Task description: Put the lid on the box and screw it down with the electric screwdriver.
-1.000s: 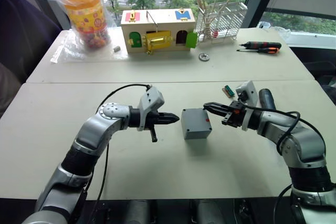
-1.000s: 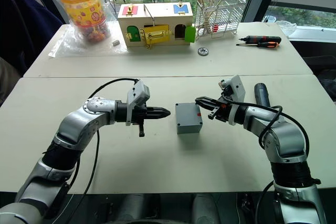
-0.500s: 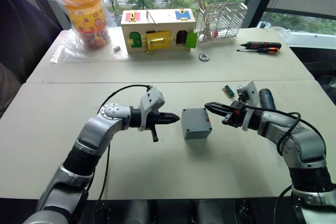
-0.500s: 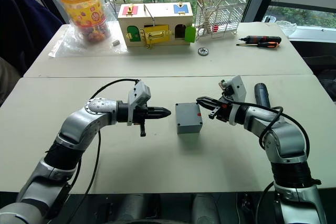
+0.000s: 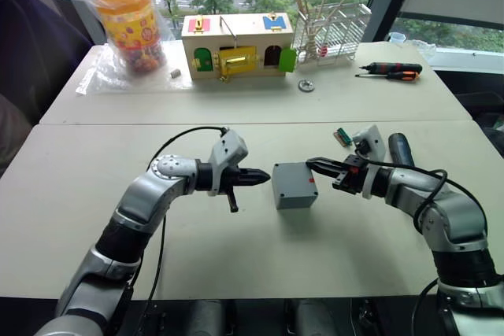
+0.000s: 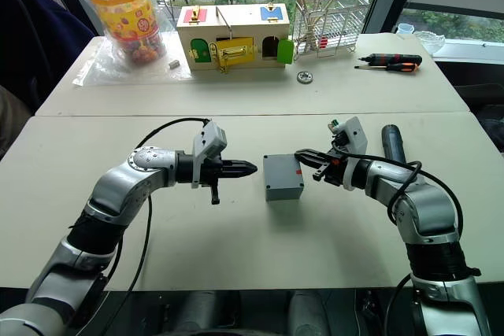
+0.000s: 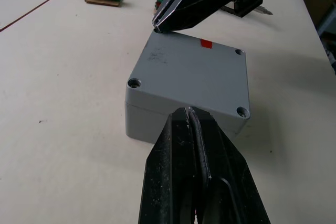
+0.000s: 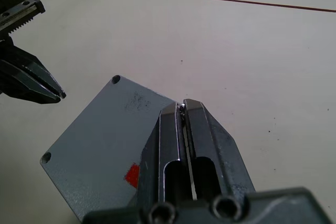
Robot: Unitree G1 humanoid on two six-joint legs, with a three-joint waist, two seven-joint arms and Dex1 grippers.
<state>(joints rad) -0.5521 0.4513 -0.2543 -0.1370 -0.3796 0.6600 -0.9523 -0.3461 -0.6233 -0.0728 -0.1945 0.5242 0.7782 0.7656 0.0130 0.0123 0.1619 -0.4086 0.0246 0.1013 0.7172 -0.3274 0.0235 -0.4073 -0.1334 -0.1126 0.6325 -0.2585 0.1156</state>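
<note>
The lid (image 7: 195, 69) already sits flat on the box (image 5: 294, 186), which stands at the middle of the near table (image 5: 236, 257), so the first half of my task looks done. In my left wrist view three corner screw holes show, and I cannot tell whether screws sit in them; fastening is what remains. My left jaws (image 5: 264, 179) are clenched empty at the box's 9 o'clock side, just beside it. My right jaws (image 5: 310, 164) are clenched on a small screw at its 3 o'clock edge, their tips over the lid's rim. The electric screwdriver (image 5: 399, 148) lies ungrasped on the table at 3 o'clock, beyond my right arm. With the lid on, whatever is inside the box is hidden.
</note>
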